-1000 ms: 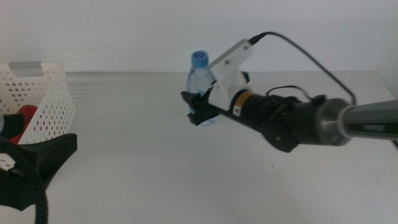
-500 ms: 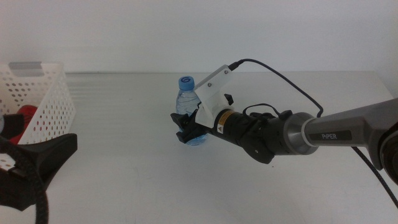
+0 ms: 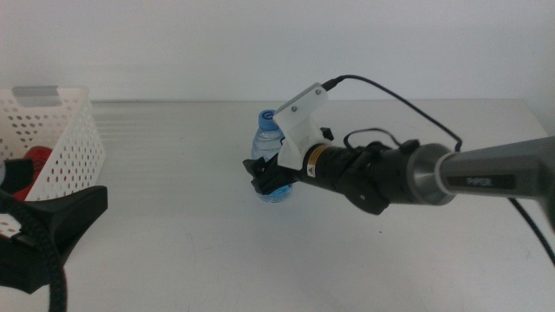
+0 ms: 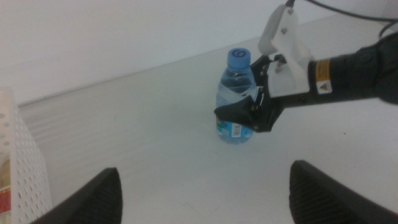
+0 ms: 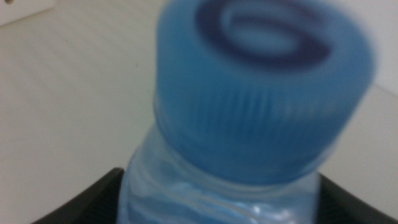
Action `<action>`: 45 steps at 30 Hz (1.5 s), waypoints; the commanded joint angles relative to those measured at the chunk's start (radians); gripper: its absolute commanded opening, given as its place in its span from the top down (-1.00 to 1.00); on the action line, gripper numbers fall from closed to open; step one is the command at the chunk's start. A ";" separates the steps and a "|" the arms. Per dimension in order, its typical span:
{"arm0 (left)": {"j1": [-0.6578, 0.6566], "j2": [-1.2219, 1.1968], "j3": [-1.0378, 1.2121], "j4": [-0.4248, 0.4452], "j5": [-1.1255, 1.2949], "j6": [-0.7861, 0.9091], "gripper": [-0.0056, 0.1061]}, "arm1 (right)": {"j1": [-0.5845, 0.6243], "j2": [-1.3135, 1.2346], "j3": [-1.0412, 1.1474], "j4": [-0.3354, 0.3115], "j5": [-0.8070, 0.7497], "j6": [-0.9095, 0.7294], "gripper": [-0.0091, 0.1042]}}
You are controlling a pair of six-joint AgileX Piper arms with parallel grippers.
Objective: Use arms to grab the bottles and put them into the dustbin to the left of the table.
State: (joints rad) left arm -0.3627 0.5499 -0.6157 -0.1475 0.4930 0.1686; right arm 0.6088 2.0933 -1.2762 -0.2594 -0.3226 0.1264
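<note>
Right gripper [image 3: 264,176] jaws are part open around the small water bottle [image 3: 271,165], apparently standing on the white table [image 3: 173,243]; left gripper [image 4: 205,193] gapes wide, empty, near the dustbin [image 3: 65,147]; pale bare wall behind

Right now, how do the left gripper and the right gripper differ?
Place: the right gripper reaches out over the middle of the table, while the left gripper waits at the near left, by the dustbin.
Jaws: the right gripper's jaws are part open around the bottle, while the left gripper's stand wide apart.
Load: the right gripper has the bottle between its jaws and the left gripper holds nothing.
Both have dark jaws.
</note>
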 commanded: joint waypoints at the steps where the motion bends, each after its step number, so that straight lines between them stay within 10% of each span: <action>1: -0.004 0.001 -0.025 -0.007 -0.074 -0.011 -0.62 | 0.001 -0.110 -0.030 0.001 0.014 0.024 -0.73; 25: -0.004 0.001 -0.025 -0.007 -0.074 -0.011 -0.62 | 0.008 -0.712 -0.029 0.108 0.744 0.050 -0.51; 35: -0.004 0.001 -0.025 -0.007 -0.074 -0.011 -0.62 | 0.004 -0.833 -0.029 0.287 0.936 -0.159 -0.51; 45: -0.004 0.001 -0.025 -0.007 -0.074 -0.011 -0.62 | -0.009 -1.106 0.198 0.367 0.805 -0.221 -0.51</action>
State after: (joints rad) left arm -0.3627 0.5499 -0.6157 -0.1475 0.4930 0.1686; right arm 0.6094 1.0357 -1.0851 0.0914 0.5623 -0.0845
